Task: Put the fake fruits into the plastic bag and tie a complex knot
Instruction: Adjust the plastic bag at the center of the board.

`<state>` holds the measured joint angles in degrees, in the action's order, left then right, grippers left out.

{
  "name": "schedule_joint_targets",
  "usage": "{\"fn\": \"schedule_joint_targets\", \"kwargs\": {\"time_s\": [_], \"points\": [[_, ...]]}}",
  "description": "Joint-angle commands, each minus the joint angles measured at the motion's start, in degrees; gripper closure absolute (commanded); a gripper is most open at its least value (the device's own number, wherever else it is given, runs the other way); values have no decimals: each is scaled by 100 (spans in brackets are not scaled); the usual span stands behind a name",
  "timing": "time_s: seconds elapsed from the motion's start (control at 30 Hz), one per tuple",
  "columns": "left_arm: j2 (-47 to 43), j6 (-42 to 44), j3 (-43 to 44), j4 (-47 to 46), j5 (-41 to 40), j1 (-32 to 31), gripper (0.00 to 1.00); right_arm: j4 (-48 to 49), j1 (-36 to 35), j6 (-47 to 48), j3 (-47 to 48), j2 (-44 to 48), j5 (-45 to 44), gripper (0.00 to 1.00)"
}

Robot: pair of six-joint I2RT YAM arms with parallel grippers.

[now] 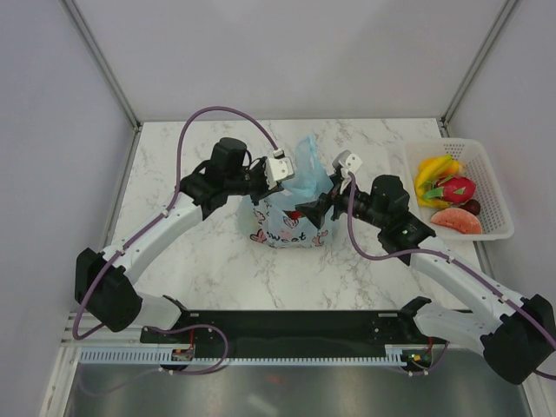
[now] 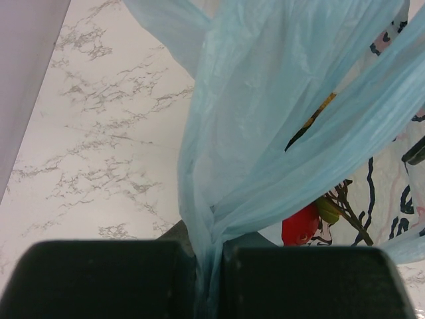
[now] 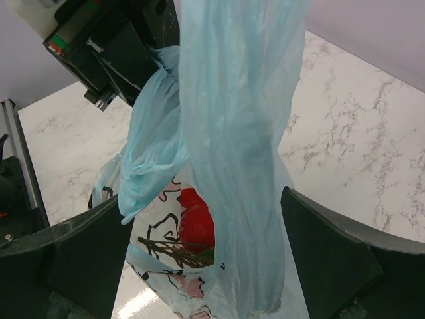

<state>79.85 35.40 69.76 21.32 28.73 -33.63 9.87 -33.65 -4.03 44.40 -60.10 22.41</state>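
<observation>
1. My left pincer (image 2: 209, 272) is closed tight. A gathered strip of the plastic bag (image 2: 265, 133) is pinched between its two pads and runs up and away from them under tension.
2. My right pincer (image 3: 206, 249) stands wide open and holds nothing. A second twisted handle strip (image 3: 232, 119) hangs between its jaws, and I judge neither pad is touching it.
3. The bag stands upright at the centre of the counter (image 1: 200, 261), between my two arms. A red fruit (image 3: 196, 229) shows through the film low inside it.
4. Other fake fruits (image 1: 447, 191) lie in the white mesh basket (image 1: 499, 200) at the right edge, well apart from the bag: bananas (image 1: 434, 168), a dragon fruit (image 1: 456, 188), an orange-red slice (image 1: 456, 221) and a dark ball (image 1: 473, 207).
5. Handling judgement: the film is thin, limp, light and slippery, so it will slide out of a loose grip and crumple rather than push.
6. The best hold is on a bunched handle strip, across its full thickness, above the load. The fruits look rigid and light, so the bag should lift without strain.
</observation>
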Motion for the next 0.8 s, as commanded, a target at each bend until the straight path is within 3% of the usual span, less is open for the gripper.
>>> {"fn": "schedule_joint_targets", "kwargs": {"time_s": [0.0, 0.53, 0.77], "points": [[-154, 107, 21, -137, -8, -47, 98, 261, -19, 34, 279, -133, 167, 2], [-84, 169, 12, -120, -368, -162, 98, 375, -10, -107, 939, -793, 79, 3], [-66, 195, 38, -5, -658, -162, 98, 218, -19, -54, 1062, -811, -44, 21]]}}
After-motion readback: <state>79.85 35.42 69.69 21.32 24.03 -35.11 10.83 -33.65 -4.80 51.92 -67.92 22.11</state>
